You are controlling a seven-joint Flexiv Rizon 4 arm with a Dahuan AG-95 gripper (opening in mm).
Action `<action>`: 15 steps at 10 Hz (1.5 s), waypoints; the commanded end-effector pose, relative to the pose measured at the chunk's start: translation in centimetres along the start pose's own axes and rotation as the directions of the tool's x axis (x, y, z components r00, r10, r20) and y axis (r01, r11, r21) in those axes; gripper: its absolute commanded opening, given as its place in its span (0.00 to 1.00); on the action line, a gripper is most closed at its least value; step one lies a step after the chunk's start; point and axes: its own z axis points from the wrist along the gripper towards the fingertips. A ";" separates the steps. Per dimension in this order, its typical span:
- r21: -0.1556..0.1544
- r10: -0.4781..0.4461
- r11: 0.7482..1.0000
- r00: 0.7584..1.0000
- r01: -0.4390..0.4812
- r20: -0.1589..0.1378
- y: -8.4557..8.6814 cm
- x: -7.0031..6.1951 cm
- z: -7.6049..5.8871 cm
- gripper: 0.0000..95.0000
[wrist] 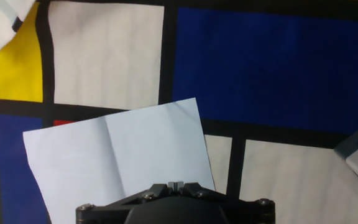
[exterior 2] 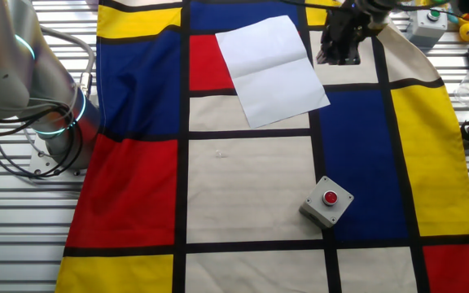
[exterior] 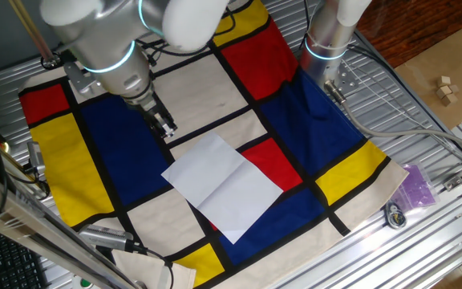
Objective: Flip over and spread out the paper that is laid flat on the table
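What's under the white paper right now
The paper lies flat on the patterned cloth, covering part of a red block, black lines, and edges of cream and blue blocks. Whatever else might lie beneath it is hidden.

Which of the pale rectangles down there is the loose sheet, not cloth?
The paper beside the gripper: whiter, creased across its middle, lying askew over red, blue and cream blocks.

Reddish wooden floor (exterior: 411,32) beyond tabletop

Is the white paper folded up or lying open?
Open. The paper lies spread flat on the cloth, one crease line crossing its middle, all four corners showing.
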 end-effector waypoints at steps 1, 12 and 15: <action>-0.005 0.010 1.000 1.000 -0.010 -0.004 0.0 -0.5 -0.2 0.00; -0.012 0.000 1.000 0.999 0.001 0.045 1.1 7.6 0.5 0.00; -0.011 0.008 1.000 0.998 -0.007 0.065 1.4 10.6 0.8 0.00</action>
